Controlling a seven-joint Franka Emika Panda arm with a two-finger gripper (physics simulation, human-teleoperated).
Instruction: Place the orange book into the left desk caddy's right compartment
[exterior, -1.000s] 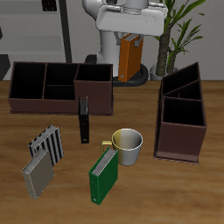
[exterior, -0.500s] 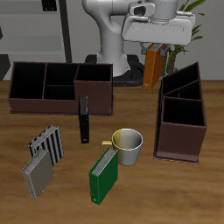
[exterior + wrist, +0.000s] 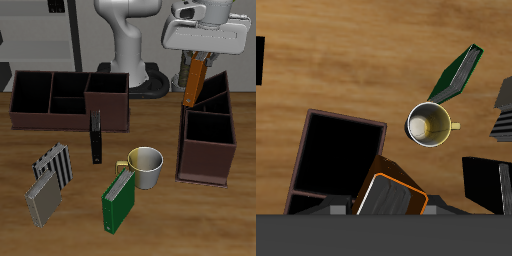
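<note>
My gripper (image 3: 196,60) is shut on the orange book (image 3: 194,84) and holds it upright in the air, tilted a little, above the far end of the left desk caddy (image 3: 206,172). That caddy is a dark maroon-brown box seen end-on. Its right compartment (image 3: 207,142) is the big square section nearest the table's front edge, and it is empty. In the wrist view the orange book (image 3: 390,196) hangs just beside the wall of that open compartment (image 3: 340,150), over the caddy's edge.
A second maroon caddy (image 3: 68,100) lies lengthwise at the back. A black book (image 3: 96,137) stands before it. A white mug (image 3: 146,166), a green book (image 3: 119,198) and a striped grey book (image 3: 49,184) sit nearer the front edge. A plant (image 3: 222,45) stands behind.
My gripper has carried the orange book sideways from in front of the robot's base to above the left desk caddy's far end. Nothing on the table has moved.
</note>
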